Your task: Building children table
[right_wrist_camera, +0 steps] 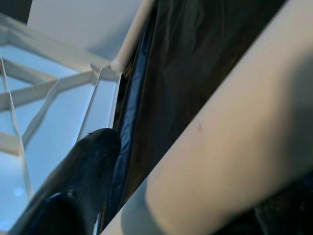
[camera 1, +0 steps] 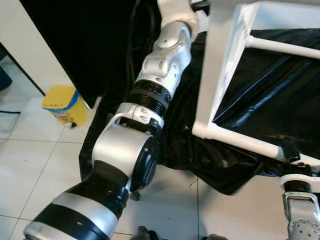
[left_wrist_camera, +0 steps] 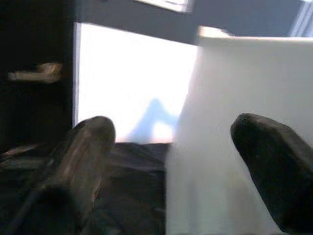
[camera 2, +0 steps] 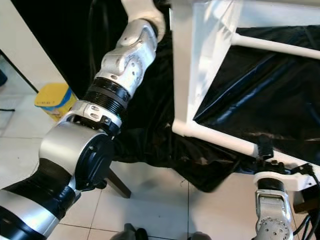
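At the frame's lower rail, the right gripper (camera 2: 265,150) closes its black fingers (right_wrist_camera: 73,186) around the white tube. The left gripper (left_wrist_camera: 176,161) is spread wide, its fingers (left_wrist_camera: 83,156) beside a flat white upright. The white table frame (camera 1: 225,65), made of round bars and square posts, lies on glossy black sheeting (camera 1: 270,95) beside a yellow bin (camera 1: 65,102).

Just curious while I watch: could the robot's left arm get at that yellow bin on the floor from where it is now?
Probably not as it stands: the left arm reaches up toward the white table frame, while the yellow bin sits off to its left on the tiles.
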Robot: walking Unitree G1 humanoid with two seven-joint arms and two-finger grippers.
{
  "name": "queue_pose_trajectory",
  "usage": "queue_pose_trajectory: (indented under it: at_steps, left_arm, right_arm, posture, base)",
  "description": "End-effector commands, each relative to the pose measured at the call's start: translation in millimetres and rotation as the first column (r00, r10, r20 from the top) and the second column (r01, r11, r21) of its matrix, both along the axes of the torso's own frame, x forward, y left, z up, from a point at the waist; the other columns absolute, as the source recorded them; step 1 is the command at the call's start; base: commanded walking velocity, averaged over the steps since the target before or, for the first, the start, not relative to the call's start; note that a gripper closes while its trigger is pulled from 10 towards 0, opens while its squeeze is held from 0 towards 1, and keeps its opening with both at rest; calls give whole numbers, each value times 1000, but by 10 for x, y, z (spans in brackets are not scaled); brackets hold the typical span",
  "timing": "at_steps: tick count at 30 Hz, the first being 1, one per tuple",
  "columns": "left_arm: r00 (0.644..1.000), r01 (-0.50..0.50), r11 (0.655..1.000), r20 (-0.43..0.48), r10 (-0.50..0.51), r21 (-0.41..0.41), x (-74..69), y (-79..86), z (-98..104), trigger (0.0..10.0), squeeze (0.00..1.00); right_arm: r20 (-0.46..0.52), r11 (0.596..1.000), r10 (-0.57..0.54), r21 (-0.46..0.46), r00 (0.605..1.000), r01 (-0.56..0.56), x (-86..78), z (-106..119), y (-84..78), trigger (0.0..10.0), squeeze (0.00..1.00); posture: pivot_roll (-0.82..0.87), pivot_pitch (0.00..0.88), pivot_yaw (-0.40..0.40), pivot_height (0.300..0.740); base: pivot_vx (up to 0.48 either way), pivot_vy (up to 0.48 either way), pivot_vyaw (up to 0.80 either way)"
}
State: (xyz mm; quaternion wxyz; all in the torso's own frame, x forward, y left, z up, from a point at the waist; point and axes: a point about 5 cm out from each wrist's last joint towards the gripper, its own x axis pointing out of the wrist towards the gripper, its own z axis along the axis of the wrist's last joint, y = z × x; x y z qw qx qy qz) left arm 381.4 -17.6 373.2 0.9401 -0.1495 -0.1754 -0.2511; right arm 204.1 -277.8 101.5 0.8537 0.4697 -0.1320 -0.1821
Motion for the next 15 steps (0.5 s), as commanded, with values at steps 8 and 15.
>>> queue_pose_trajectory:
  at_steps: [8, 15]
  left_arm:
    - [992, 120, 991, 35, -122, 66, -50, -178, 11, 10000, 0]
    - [988, 152, 985, 26, -155, 82, -73, -275, -22, 10000, 0]
  right_arm:
    - [-320, 883, -465, -101, 825, 458, -993, -605, 52, 10000, 0]
    - [-317, 747, -664, -320, 677, 583, -1206, -438, -79, 10000, 0]
  posture:
    - [-276, 123, 189, 740]
    - [-322, 129, 226, 740]
  base:
    - [0, 0, 0]
    - [0, 0, 0]
